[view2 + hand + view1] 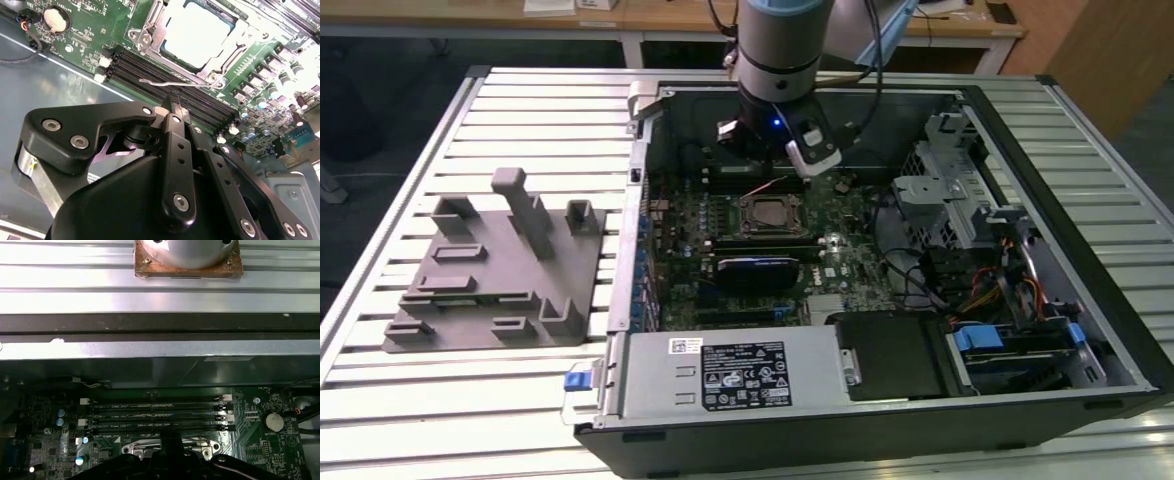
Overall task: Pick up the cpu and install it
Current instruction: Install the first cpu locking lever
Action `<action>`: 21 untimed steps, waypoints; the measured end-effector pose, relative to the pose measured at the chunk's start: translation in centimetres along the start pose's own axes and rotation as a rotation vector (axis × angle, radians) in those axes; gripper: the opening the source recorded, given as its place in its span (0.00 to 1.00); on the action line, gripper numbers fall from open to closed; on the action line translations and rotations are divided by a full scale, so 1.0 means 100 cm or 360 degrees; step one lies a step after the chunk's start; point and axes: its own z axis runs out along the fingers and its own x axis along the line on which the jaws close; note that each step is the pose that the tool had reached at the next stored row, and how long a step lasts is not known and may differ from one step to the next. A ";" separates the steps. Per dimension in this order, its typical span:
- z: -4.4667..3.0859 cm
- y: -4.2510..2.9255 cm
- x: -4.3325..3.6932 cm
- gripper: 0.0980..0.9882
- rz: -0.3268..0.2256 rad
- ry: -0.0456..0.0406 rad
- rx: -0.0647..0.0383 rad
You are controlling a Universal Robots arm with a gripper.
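Gripper (pixel 172 106) down inside the case (pixel 854 440), tips pinched together, nothing visible between them. Cpu (pixel 197 32) not in the grip: flat in the socket (pixel 767 213) on the board, pale top up, metal frame (pixel 145 36) around it. Key relation, second wrist view: cpu straight ahead of the tips, past the memory slots (pixel 145 67), well clear of contact. Slots crosswise to that line, parallel to the near socket edge. Between tips and socket, the wire lever (pixel 175 84), just beyond the tips and slanting away from that same edge, out over the slots. Touching it or just short: can't tell. Latched or free: free. Square chip, so no long axis to speak of; edges square to the frame by eye. Exterior view: gripper hanging over the socket's far side, cpu therefore on the near side of the tool. Grey fixture (pixel 494 265) outside the case on the exterior view's left, well apart from both. Reads as seating done, lever stage in hand.
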 end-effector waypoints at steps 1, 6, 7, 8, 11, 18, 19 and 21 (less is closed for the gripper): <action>0.0003 -0.0001 -0.0004 0.01 0.0000 0.0000 0.0001; 0.0017 -0.0002 -0.0029 0.01 0.0000 0.0000 0.0005; 0.0017 -0.0002 -0.0032 0.01 0.0000 0.0000 0.0005; 0.0018 -0.0001 -0.0035 0.01 0.0000 0.0000 0.0006; 0.0021 0.0001 -0.0045 0.01 0.0000 0.0000 0.0006; 0.0030 0.0004 -0.0076 0.01 0.0000 0.0000 0.0007; 0.0033 0.0005 -0.0084 0.01 0.0000 0.0000 0.0008; 0.0041 0.0008 -0.0100 0.01 -0.0001 0.0000 0.0009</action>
